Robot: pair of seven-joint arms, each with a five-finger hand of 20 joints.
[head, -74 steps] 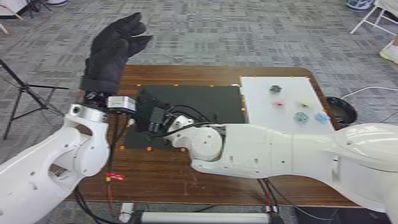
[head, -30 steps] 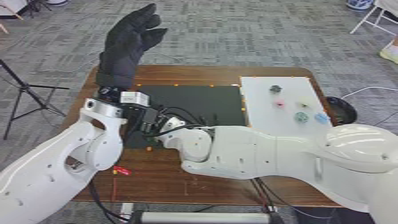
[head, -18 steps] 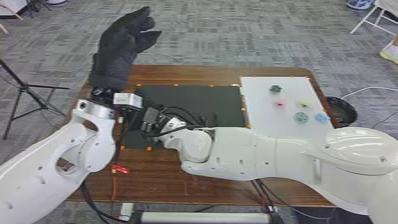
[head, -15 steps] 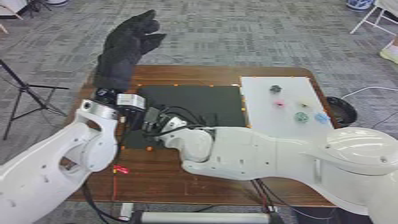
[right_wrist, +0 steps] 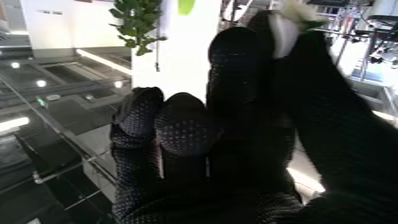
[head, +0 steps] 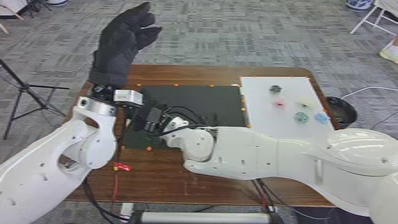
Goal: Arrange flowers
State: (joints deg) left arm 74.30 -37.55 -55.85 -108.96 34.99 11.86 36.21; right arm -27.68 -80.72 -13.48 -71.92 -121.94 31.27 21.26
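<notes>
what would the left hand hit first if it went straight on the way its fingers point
Nothing that I can see: the left hand points out beyond the table, over the carpet, and the way looks free as far as the head view goes. Its height is hard to judge.

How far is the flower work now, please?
Whether any flower is already arranged, I cannot tell. The right hand pinches a pale flower. Left to do, it seems: the pink flower, blue flower and others on the white board.
</notes>
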